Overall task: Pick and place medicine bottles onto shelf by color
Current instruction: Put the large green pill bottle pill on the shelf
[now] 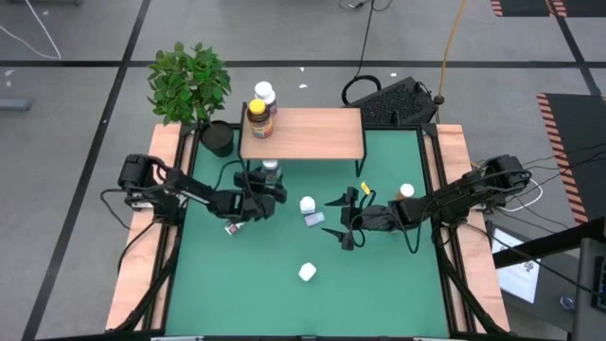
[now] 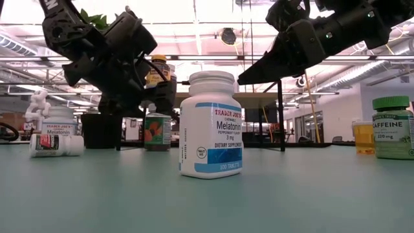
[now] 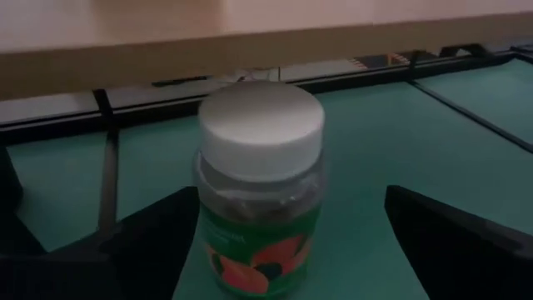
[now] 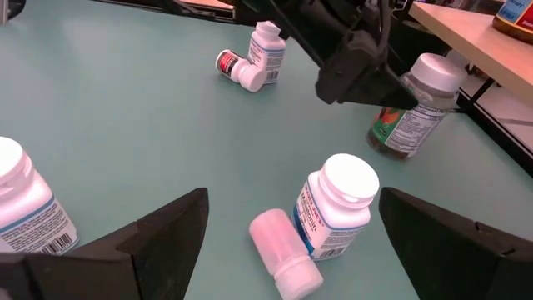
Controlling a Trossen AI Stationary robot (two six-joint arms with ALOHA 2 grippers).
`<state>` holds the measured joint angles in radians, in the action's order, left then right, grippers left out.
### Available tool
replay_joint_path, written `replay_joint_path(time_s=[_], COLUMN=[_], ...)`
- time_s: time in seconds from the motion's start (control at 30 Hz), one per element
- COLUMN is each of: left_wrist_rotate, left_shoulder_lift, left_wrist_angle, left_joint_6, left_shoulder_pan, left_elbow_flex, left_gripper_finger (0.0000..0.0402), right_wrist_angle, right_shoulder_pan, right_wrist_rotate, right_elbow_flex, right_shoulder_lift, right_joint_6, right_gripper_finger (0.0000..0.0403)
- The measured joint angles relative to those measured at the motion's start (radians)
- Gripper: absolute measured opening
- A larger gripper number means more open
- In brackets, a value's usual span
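Observation:
A clear bottle [image 3: 260,183] with a white cap and a green fruit label stands upright on the green table [image 1: 379,275], just in front of the shelf's near edge [image 3: 250,50]. My left gripper [image 3: 291,200] is open, one finger on each side of this bottle [image 1: 272,172]. The wood-topped shelf [image 1: 312,133] bears a yellow-capped bottle [image 1: 258,118] and a white-capped one [image 1: 265,93] at its left end. My right gripper [image 1: 343,220] hangs open above the table's middle, over a standing white melatonin bottle [image 4: 337,204] and a lying pale bottle [image 4: 283,254]. My left gripper comes level at the fruit-label bottle from the table's left, fingers spread around its body. One finger [image 3: 158,242] lies right beside the bottle's side; whether it touches I cannot tell. The other finger [image 3: 450,242] stands well apart. The bottle rests on its base on the table.
More bottles are scattered on the table: a white one near the front [image 1: 308,273], a standing and a lying one at the left [image 4: 266,50], a green-capped caffeine bottle [image 2: 392,126] and an amber one [image 2: 363,136] at the right. A potted plant [image 1: 194,90] stands left of the shelf.

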<state>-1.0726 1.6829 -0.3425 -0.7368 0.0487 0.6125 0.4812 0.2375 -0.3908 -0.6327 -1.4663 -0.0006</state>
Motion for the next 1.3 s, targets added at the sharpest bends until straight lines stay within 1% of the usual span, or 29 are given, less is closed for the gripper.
replay_joint_path(time_s=[0.17,0.27,0.43,0.6,0.77,0.93,1.0,1.03,1.2,1.3], left_wrist_rotate=[0.004,0.026,0.033,0.053,0.056,0.076,0.108,0.107,0.115,0.122], left_shoulder_lift=[0.000,0.000,0.000,0.000,0.000,-0.001,-0.001,0.000,-0.001,-0.001], left_wrist_angle=[-0.014,-0.022,-0.074,-0.092,-0.093,-0.094,-0.099,-0.098,-0.092,-0.087], left_joint_6=[0.002,0.002,0.010,0.155,0.225,0.208,0.199,0.194,0.193,0.192], left_shoulder_pan=[-0.030,-0.045,-0.065,-0.078,-0.120,-0.169,-0.186,-0.190,-0.190,-0.183], left_elbow_flex=[0.000,0.000,0.000,0.000,0.000,0.000,0.000,0.001,0.001,0.000], left_gripper_finger=[0.0387,0.0388,0.0388,0.0388,0.0388,0.0388,0.0388,0.0388,0.0386,0.0369], right_wrist_angle=[0.000,-0.001,-0.002,-0.004,-0.005,-0.005,-0.005,-0.005,-0.011,-0.018], right_shoulder_pan=[0.000,0.000,0.000,0.000,0.000,0.000,0.000,0.000,0.000,0.000], right_wrist_rotate=[0.000,0.000,0.000,0.000,0.000,0.000,0.000,0.000,0.000,0.000], right_elbow_flex=[0.000,0.000,0.000,0.000,0.000,0.000,0.000,0.000,0.000,0.000], right_shoulder_lift=[0.000,0.000,0.000,0.000,0.000,0.000,0.000,0.000,0.000,0.000], right_joint_6=[-0.001,-0.002,-0.003,-0.004,-0.008,-0.012,-0.012,-0.012,-0.012,-0.014], right_gripper_finger=[0.0347,0.0347,0.0347,0.0347,0.0347,0.0347,0.0347,0.0347,0.0347,0.0347])
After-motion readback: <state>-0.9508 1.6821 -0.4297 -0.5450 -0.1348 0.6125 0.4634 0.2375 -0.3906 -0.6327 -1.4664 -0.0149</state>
